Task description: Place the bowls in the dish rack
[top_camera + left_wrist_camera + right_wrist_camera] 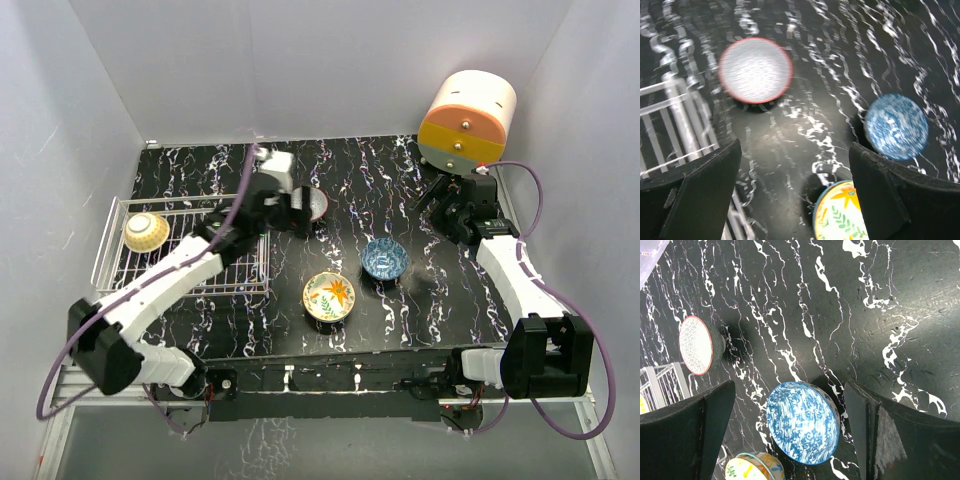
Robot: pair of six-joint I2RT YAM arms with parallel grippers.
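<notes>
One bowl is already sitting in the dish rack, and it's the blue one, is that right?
Not quite. One bowl does sit in the dish rack, but it is the cream-yellow bowl, not the blue one. The blue-white bowl stands out on the table, as the top external view shows.

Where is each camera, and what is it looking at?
Top: high behind the robot, looking down on table, dish rack and bowls; both arms show.
Left wrist: on that arm, facing down at the grey-white bowl; open left hand shows.
Right wrist: on that arm, facing down at the blue bowl; open right hand shows.
Both wrist views share those two bowls.
</notes>
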